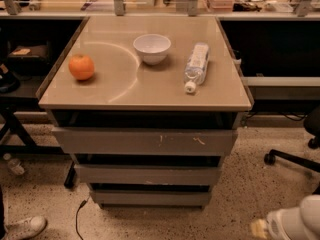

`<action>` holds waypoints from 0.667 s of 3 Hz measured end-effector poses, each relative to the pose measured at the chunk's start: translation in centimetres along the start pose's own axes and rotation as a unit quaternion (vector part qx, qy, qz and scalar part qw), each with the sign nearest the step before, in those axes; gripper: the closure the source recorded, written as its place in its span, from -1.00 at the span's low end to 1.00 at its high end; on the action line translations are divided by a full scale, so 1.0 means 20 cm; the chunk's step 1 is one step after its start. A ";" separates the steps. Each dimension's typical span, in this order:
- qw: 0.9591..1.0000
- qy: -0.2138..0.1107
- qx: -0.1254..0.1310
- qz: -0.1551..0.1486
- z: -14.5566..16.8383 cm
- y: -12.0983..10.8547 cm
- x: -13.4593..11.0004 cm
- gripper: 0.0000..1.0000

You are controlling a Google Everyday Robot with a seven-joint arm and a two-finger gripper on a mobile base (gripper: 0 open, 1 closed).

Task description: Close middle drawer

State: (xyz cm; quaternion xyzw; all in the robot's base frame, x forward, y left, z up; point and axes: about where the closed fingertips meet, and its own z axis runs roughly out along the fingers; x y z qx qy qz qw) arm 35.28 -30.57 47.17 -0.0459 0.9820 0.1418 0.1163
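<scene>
1 step, seemingly done: middle drawer [147, 174] looking shut, little or nothing left. Hand [260, 229] low right, well apart from it; grip state: cannot tell.

The gripper [261, 228] sits low in the bottom right corner over the speckled floor [240, 159], well apart from the cabinet. The middle drawer [147, 174] shows its plain grey front below the scratched top front [145, 141] and above the bottom front [150, 198] (a dark gap tops each). On the tabletop [150, 91] rest an orange [81, 67], a white bowl [152, 48] and a plastic bottle [197, 65] on its side.
</scene>
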 end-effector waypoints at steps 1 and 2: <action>0.996 0.077 0.026 0.036 -0.34 -0.03 0.55 1.00; 0.995 0.092 0.030 0.030 -0.51 0.03 0.61 0.65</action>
